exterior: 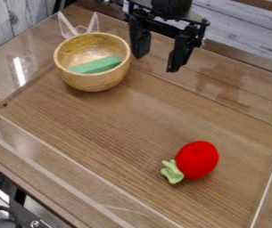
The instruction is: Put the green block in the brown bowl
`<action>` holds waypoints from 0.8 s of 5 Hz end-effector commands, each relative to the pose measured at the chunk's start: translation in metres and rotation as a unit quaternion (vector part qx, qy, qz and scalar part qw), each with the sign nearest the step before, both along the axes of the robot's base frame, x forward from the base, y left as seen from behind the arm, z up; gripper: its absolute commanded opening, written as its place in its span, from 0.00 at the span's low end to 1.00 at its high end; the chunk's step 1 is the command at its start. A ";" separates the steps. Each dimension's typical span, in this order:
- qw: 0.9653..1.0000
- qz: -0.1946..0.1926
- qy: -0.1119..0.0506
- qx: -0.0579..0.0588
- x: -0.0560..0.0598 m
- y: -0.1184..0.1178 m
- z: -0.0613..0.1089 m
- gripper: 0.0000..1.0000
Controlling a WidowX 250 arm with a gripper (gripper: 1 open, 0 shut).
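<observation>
— One bowl on the left: the brown bowl (93,62) sits on the wooden table (126,134), and the green block (95,65) lies inside it.

— And the arm?

— Just right of the bowl, the black gripper (157,55) hangs above the table, pointing straight down, fingers spread apart, holding nothing.

— Anything further right?

— A red round toy (195,160) with a pale green leaf lies near the front right, well apart from the bowl.

A pale wooden brown bowl (93,62), smooth-rimmed, sits on a glossy wood-grain surface (138,116) walled by clear plastic panels (13,134); matt black fingers (137,43) hang beside it.
</observation>
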State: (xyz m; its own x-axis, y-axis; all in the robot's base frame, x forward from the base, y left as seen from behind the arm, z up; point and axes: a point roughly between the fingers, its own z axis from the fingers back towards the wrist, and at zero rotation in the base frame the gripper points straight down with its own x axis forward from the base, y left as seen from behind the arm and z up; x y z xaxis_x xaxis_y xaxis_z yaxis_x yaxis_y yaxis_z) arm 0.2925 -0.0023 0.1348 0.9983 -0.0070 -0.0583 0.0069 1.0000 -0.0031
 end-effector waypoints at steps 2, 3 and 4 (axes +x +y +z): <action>1.000 -0.018 0.014 -0.016 -0.027 -0.025 -0.043 1.00; 0.999 -0.023 0.011 -0.022 -0.047 -0.045 -0.060 1.00; 0.998 -0.059 -0.001 -0.028 -0.055 -0.053 -0.073 1.00</action>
